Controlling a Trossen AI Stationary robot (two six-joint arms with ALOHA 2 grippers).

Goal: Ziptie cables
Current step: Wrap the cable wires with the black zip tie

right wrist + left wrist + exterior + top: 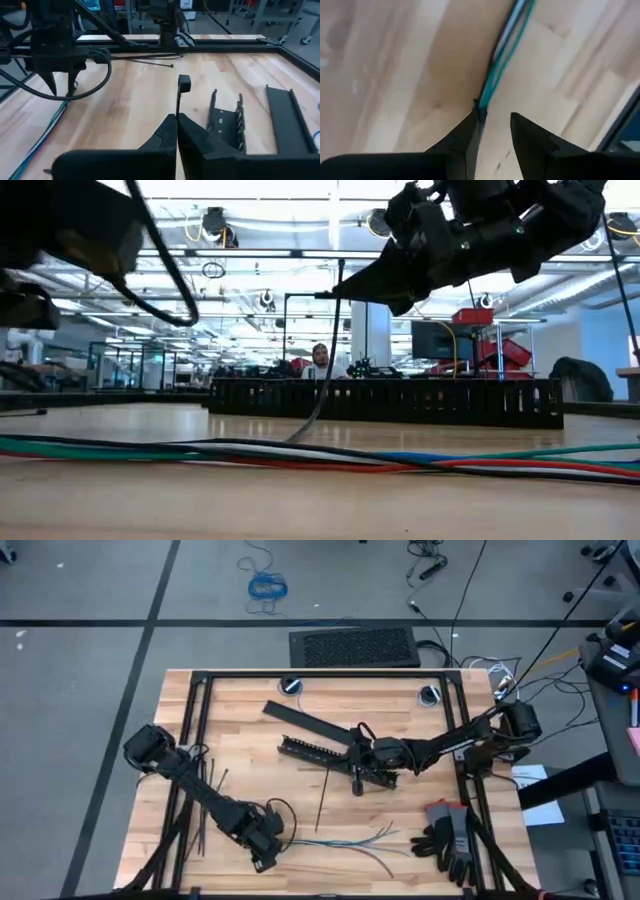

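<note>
Thin blue, green and grey cables [345, 840] lie at the wooden table's [400, 830] 6 o'clock edge, left gripper [492, 125] jaws parted over their end; right gripper [177, 122], centre, pinches a black ziptie [181, 95] for binding.

gloves [447, 837] table's right front | slotted bar [318, 751] centre | flat bar [303, 721] behind

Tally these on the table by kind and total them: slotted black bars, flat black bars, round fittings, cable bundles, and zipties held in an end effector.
slotted black bar: 1
flat black bar: 1
round fittings: 2
cable bundle: 1
ziptie, held in the right end effector: 1
Total: 6
</note>
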